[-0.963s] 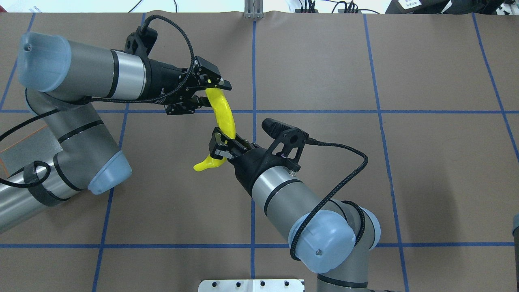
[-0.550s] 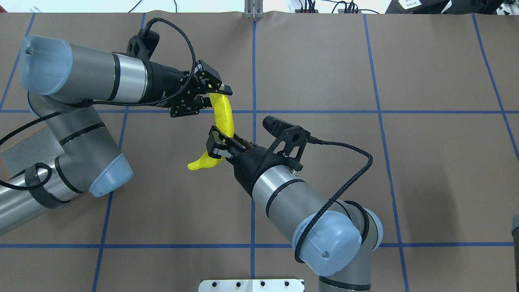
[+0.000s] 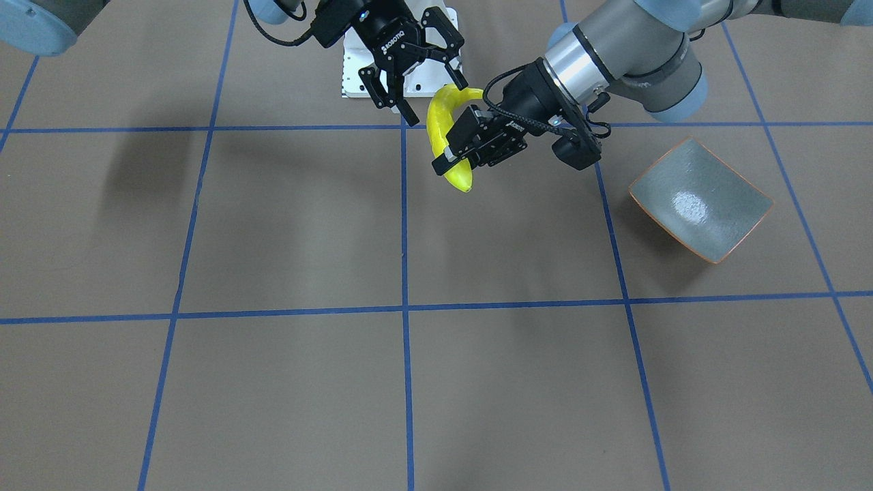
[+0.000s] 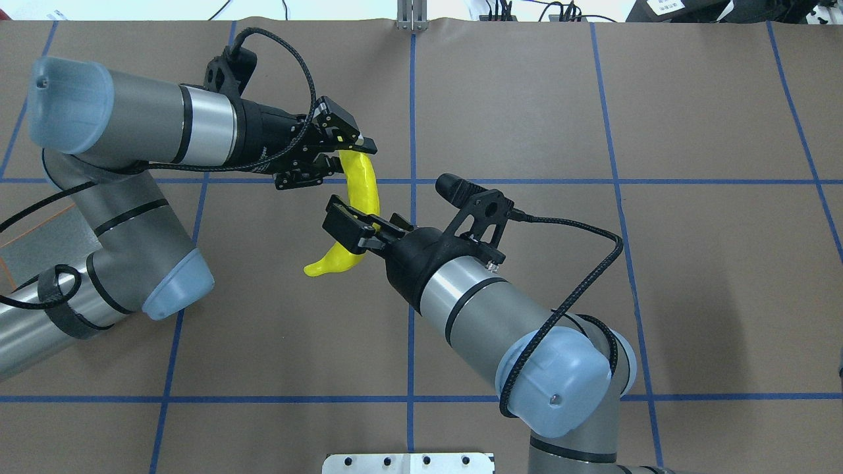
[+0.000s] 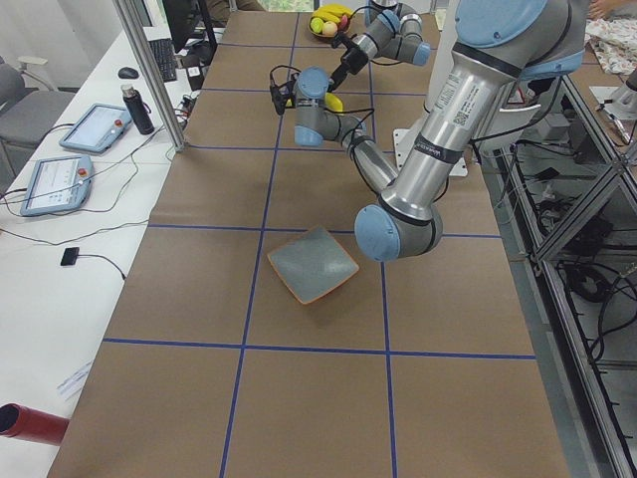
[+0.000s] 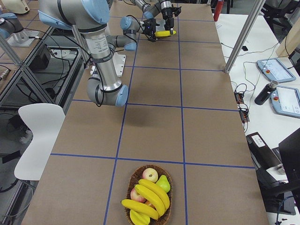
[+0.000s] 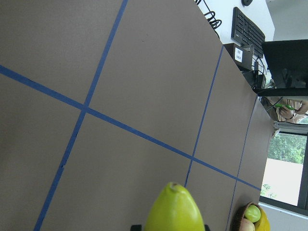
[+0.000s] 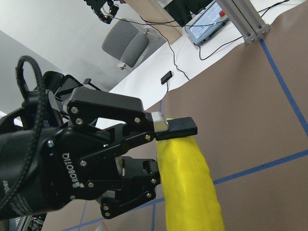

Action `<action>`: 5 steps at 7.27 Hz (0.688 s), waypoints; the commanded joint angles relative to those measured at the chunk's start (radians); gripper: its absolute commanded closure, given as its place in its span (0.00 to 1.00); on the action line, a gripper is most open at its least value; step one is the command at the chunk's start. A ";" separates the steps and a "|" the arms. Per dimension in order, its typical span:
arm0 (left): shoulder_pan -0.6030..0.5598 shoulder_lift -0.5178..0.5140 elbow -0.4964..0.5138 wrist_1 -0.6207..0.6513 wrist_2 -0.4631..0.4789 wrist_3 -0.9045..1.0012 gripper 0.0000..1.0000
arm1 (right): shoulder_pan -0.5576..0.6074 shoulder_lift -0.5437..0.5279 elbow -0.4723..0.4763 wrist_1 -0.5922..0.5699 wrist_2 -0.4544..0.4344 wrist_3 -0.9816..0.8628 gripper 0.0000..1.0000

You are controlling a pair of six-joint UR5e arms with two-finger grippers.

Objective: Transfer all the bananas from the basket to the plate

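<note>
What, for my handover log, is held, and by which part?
The left gripper grips the banana near one end; the right gripper stands open.

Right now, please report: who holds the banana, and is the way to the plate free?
Left fingers shut on banana, mid-air. Right fingers open, around its other half. Plate empty, on robot's left. Nothing between banana and plate.
</note>
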 commanded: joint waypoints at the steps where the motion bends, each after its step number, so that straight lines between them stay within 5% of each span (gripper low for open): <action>1: -0.010 0.010 -0.003 -0.001 -0.001 0.011 1.00 | 0.100 -0.069 0.001 -0.005 0.141 0.001 0.00; 3: -0.030 0.086 -0.023 -0.003 -0.012 0.017 1.00 | 0.275 -0.175 -0.009 -0.011 0.371 -0.002 0.00; 5: -0.047 0.248 -0.076 -0.001 -0.012 0.104 1.00 | 0.477 -0.212 -0.009 -0.206 0.642 -0.136 0.00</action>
